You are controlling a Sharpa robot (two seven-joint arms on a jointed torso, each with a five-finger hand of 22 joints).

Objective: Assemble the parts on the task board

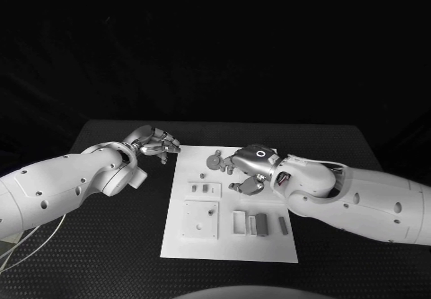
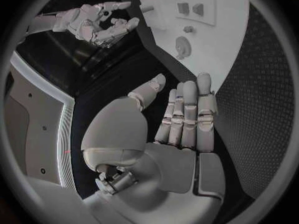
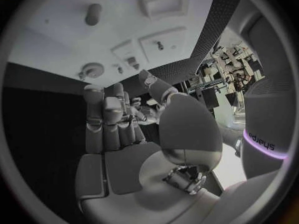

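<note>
The white task board point(image 1: 229, 249) lies in the middle of the black table. A round grey part point(image 1: 215, 161) sits near its far edge, with my right hand point(image 1: 244, 169) just beside it over the board's far half. That hand's fingers are spread and hold nothing. My left hand point(image 1: 154, 142) hovers off the board's far left corner. In the left wrist view, the left hand point(image 2: 184, 119) shows straight fingers and an empty palm, with the round part point(image 2: 182, 46) beyond them. The right hand point(image 3: 112, 129) is likewise empty above the board point(image 3: 50, 30).
Two small pieces point(image 1: 199, 187) stand left of the board's centre, above a square plate point(image 1: 201, 219). Grey blocks point(image 1: 260, 223) sit beside empty white frames on the board's near right. A peg point(image 3: 92, 14) lies on the board. Black table point(image 1: 108, 249) surrounds the board.
</note>
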